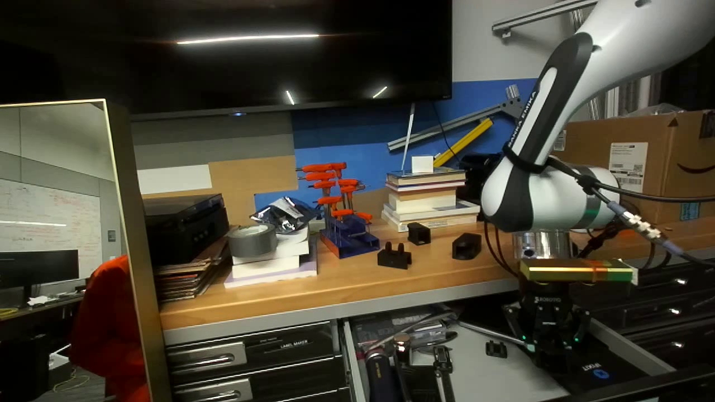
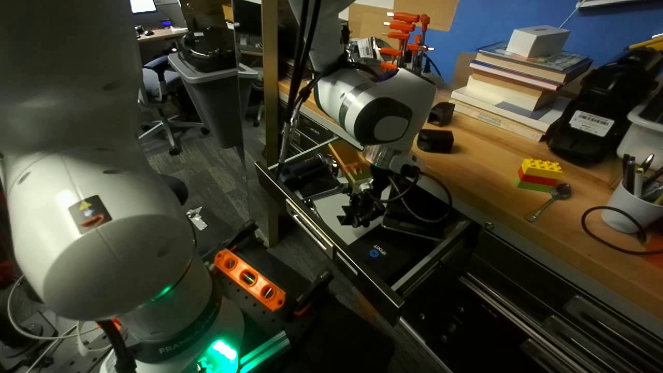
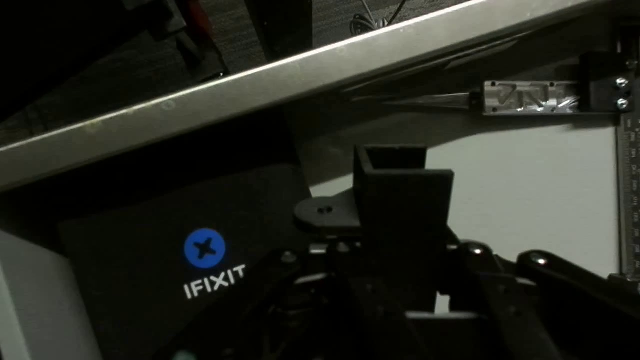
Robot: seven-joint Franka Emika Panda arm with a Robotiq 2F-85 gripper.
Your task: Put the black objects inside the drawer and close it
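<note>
Wrist view gives me the black two-fingered pincer (image 3: 400, 245) low over the open metal drawer (image 3: 300, 76), its fingers drawn in snugly on a matte-black hollow boxy piece (image 3: 405, 200) that fills the gap; whether that piece touches anything beneath, I can't tell. Left of the pincer there, a flat black case (image 3: 165, 250) with a blue disc and white IFIXIT lettering lies in the drawer, and well to the pincer's right a metal caliper (image 3: 630, 200) with a ruled bar. In an exterior view, a small black pronged piece (image 1: 496, 349) lies on the drawer's pale bottom, left of the pincer and near it, between it and the caliper. Up and left from the pincer, three more black pieces sit on the light-brown wooden bench top (image 1: 346, 273): a matte-black chunky block (image 1: 467, 247) nearest, a matte-black square-sided block (image 1: 419, 233) beyond, and a matte-black bar with two upright prongs (image 1: 394, 255) farthest left. Behind them rises a stack of pale-edged books (image 1: 427, 201); left again, orange-handled tools (image 1: 327, 167) stand in a blue angular rack (image 1: 353, 234). In an exterior view, well right of the pincer, is a yellow, red and green toy-brick stack (image 2: 539, 175), a silver spoon (image 2: 559, 193) just beside it.
</note>
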